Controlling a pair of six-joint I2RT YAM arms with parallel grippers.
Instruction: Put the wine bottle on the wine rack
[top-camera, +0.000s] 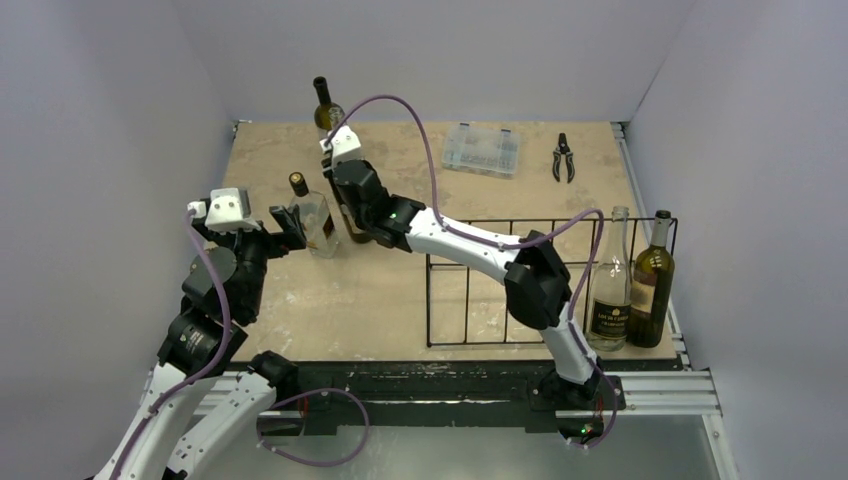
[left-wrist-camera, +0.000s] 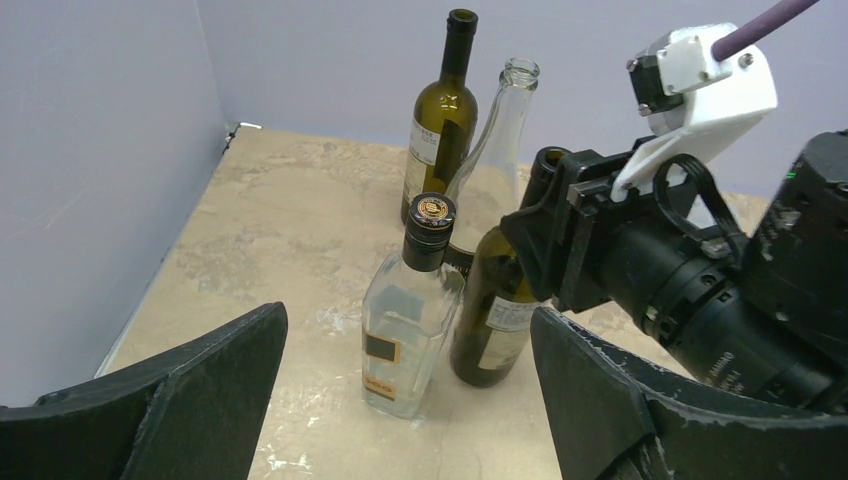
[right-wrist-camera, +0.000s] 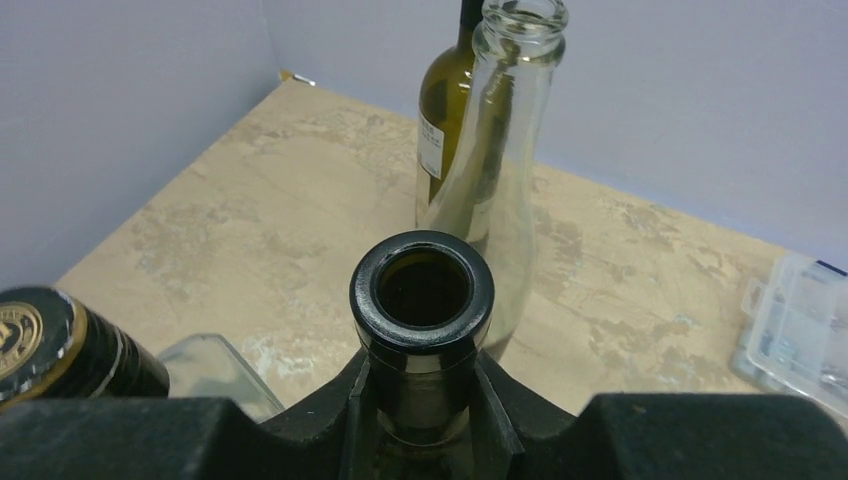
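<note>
My right gripper is shut on the neck of a dark green wine bottle, just below its open mouth. The bottle stands upright on the table left of centre. The black wire wine rack lies at the right front, with a clear bottle and a dark bottle upright at its right end. My left gripper is open and empty. It faces a square clear bottle with a black cap, which stands just left of the held bottle.
A tall clear bottle and a dark bottle stand just behind the held one. A clear plastic compartment box and pliers lie at the back right. Grey walls close in the left, back and right.
</note>
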